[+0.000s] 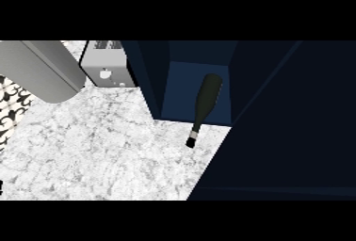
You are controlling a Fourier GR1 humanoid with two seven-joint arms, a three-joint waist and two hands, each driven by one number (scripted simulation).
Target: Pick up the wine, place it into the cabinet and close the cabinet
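Inside the dark blue cabinet (188,89), seen from the head view, the wine bottle (204,106) lies on its side on the cabinet's blue floor, its dark body toward the back and its slim neck pointing out toward the near edge. The neck crosses the front lip of the cabinet floor, so the banded tip with its pale ring hangs just over the marbled white tabletop (104,150). The cabinet door (292,132) stands open at the right, a broad dark panel that fills the right side of the view from top to bottom and covers the tabletop there. The cabinet's left wall rises as a dark upright panel just beside a silver toaster (106,66), which sits on the tabletop at the upper middle with a round knob on its near face. A grey rounded fixture slants across the upper left corner, its rounded end close to the toaster's left side. A strip of black-and-white patterned floor tile (12,108) runs along the left edge. Neither hand is in view, so how their fingers stand cannot be told.
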